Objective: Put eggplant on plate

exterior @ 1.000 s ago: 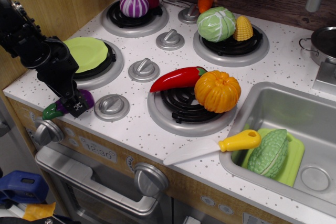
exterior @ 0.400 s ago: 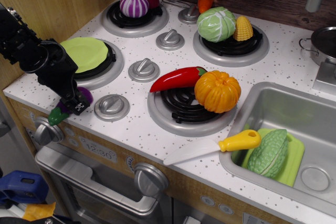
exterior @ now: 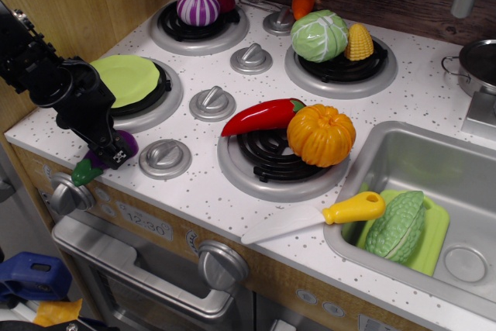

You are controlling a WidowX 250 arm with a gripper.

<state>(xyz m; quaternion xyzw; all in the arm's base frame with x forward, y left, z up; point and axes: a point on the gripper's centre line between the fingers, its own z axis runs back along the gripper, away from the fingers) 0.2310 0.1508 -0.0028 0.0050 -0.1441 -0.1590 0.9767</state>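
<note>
The eggplant (exterior: pixel 124 144) is small, glossy purple, with a green stem cap pointing down-left past the counter's front-left corner. My gripper (exterior: pixel 113 151) is black, comes in from the left and is shut on the eggplant's middle, so most of the purple body is hidden. The eggplant hangs tilted, at or just above the counter's edge. The plate (exterior: pixel 130 79) is round and lime green. It lies on the front-left burner, just behind the gripper, with my arm covering its left rim.
A knob (exterior: pixel 164 156) sits right of the gripper and another knob (exterior: pixel 212 102) beside the plate. A red pepper (exterior: pixel 262 116) and an orange pumpkin (exterior: pixel 321 135) lie on the front-middle burner. A striped onion (exterior: pixel 198 6) sits at the back left. The sink (exterior: pixel 457 172) is on the right.
The arm has barely moved. The eggplant in the gripper has tilted, so its green stem now points lower over the counter edge.
</note>
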